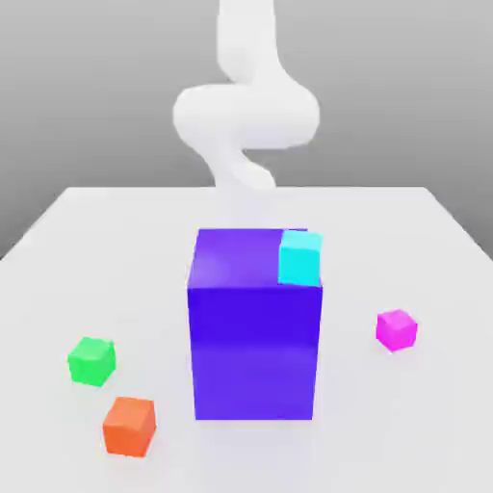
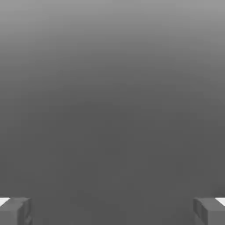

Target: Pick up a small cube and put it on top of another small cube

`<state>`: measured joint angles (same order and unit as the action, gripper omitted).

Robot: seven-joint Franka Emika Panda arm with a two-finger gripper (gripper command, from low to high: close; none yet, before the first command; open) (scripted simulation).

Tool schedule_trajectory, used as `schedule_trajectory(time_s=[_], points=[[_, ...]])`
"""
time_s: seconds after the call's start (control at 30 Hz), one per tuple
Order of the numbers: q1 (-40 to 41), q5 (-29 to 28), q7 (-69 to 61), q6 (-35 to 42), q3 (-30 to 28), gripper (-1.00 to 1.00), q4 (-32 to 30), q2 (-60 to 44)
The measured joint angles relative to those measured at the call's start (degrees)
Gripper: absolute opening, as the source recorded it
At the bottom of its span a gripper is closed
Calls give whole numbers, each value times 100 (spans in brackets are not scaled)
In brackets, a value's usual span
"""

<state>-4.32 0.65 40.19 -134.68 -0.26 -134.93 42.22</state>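
Tabletop (image 1: 87, 250), white, contents from the exterior view's left:
- Green cube (image 1: 91, 361), at 9 o'clock of the purple block, bare surface all around.
- Orange cube (image 1: 129, 425), near the green one at its 5 o'clock, close to the front edge.
- Purple block (image 1: 255, 347), tall, central, standing between the green and magenta cubes; cyan cube (image 1: 299, 257) on its top.
- Magenta cube (image 1: 396, 329), at 3 o'clock of the block, standing free.
- Gripper (image 2: 112, 211): fingers spread wide, empty.

Simulated tabletop: plain white table (image 1: 116, 241), flat-coloured blocks, blank grey backdrop
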Motion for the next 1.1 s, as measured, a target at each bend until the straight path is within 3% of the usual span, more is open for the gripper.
schedule_trajectory(time_s=[0.73,0.93,1.1], points=[[-3481,390,-4814,-2550,459,0,-2771,-3181],[-3926,40,-5586,-3298,796,0,-3346,-4099],[-4295,-464,-5306,-4121,336,0,-3198,-5112]])
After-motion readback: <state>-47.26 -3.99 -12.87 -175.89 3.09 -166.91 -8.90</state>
